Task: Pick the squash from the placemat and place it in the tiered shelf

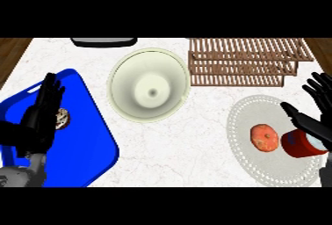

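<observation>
The squash, an orange, flattened round fruit, lies on the round pale placemat at about four o'clock on the marble counter, a little left of the mat's middle. Just beside it, toward three o'clock, a red cylindrical can stands on the same mat, close to the squash though whether they touch cannot be told. The right hand hovers over the mat's right edge with its fingers spread wide and straight toward twelve o'clock and its thumb angled toward the can; it holds nothing. The tiered shelf, made of brown wooden slats, sits at about one o'clock, well apart from the squash. A large cream bowl occupies the twelve o'clock area, and a dark grey object shows partly at the far edge near eleven o'clock. At nine o'clock a blue tray holds a small speckled item, mostly hidden by the left hand, which rests above the tray with relaxed, straight fingers pointing toward twelve o'clock, gripping nothing.
</observation>
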Controlling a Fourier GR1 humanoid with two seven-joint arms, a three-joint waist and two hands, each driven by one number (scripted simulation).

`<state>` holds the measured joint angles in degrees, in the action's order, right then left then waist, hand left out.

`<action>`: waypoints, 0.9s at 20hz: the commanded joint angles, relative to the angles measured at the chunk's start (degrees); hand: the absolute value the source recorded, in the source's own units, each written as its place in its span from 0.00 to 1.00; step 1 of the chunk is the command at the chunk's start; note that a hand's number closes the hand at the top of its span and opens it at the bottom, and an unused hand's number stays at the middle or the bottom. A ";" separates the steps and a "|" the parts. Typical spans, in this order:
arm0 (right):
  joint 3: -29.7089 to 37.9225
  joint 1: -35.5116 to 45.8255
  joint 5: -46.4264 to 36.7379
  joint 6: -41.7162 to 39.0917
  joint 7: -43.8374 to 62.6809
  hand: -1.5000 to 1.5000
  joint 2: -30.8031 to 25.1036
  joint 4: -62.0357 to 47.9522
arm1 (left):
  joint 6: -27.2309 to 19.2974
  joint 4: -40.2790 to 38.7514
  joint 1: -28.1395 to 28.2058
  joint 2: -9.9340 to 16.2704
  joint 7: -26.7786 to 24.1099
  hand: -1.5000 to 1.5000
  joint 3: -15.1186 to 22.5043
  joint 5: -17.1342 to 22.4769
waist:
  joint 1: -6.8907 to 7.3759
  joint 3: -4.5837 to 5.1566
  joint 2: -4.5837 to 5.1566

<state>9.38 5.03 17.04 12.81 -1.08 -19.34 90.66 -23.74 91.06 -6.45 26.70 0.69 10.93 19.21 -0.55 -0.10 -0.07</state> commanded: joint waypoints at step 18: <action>-18.43 1.02 -23.69 -17.75 46.64 0.00 -32.74 22.86 | -0.22 2.67 0.38 -2.40 2.95 0.50 2.38 -3.30 | 2.44 0.32 0.41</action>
<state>-3.22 2.15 -0.06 -4.02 35.59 -49.54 112.68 -24.00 93.78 -5.26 25.26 3.15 12.45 16.40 0.91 0.27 0.01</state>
